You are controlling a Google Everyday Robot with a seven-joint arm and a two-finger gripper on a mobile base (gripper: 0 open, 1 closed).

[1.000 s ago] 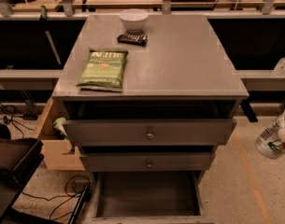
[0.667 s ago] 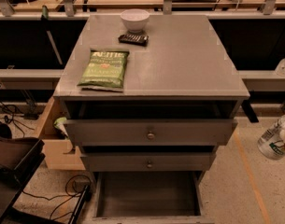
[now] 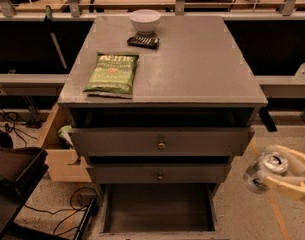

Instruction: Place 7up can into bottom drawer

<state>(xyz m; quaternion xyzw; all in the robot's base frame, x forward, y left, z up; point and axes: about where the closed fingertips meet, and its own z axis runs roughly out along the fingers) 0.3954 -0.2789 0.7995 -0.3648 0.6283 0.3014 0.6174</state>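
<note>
While clasping 7up can (image 3: 268, 164), gripper (image 3: 265, 172) shifted left, nearer open bottom drawer (image 3: 157, 210)

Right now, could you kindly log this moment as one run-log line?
claw: shut on 7up can, low at view's right, beside cabinet | bottom drawer: open, can not yet inside

end effector (image 3: 265, 166) | lower right | cream-white, smooth, rounded, two-pronged

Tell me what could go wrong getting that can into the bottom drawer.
The gripper holds the 7up can beside the cabinet, outside the bottom drawer; swinging in low could clip the drawer's side wall. The middle drawer overhangs the tray's rear, so a deep approach may hit its front.
</note>
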